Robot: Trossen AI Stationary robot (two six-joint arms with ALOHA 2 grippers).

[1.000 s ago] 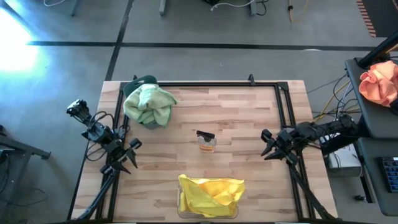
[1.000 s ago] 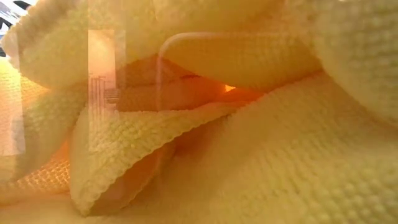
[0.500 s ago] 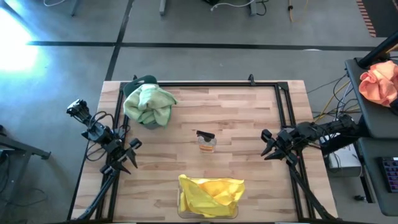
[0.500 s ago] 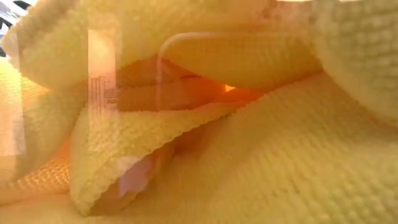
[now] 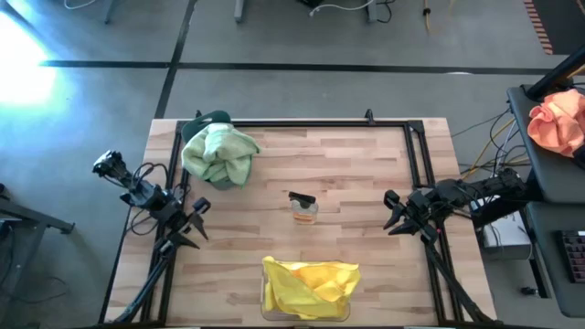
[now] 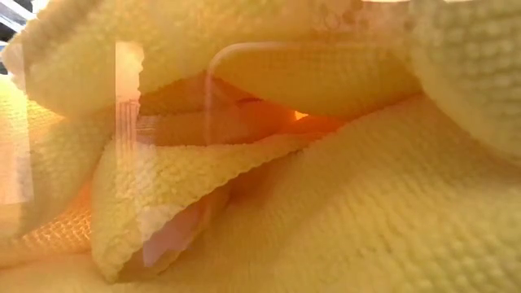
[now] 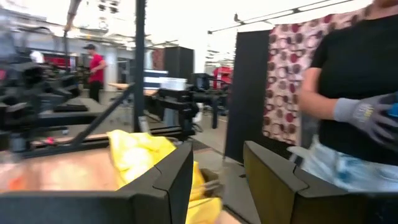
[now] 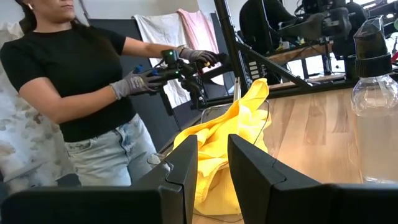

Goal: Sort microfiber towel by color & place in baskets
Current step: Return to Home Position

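Pale green microfiber towels [image 5: 219,153] are heaped in the teal basket [image 5: 212,118] at the table's far left. Bright yellow towels [image 5: 309,288] fill the clear basket [image 5: 340,313] at the near edge; in the low view the yellow cloth [image 6: 326,203] presses against the clear wall [image 6: 210,98] and fills the picture. My left gripper [image 5: 196,219] hovers open over the table's left edge, and its wrist view shows nothing between its fingers [image 7: 217,180]. My right gripper [image 5: 393,212] hovers open at the right edge, likewise empty [image 8: 212,168].
A small clear bottle with a black top [image 5: 303,208] stands mid-table. An orange-pink cloth [image 5: 558,119] lies on a stand off the table's right. A person in a black shirt and grey gloves [image 8: 74,81] stands near the yellow towels' basket, holding a device.
My left arm has swung a little, carrying its open gripper slightly toward the table's far edge. The towels and baskets have stayed where they were.
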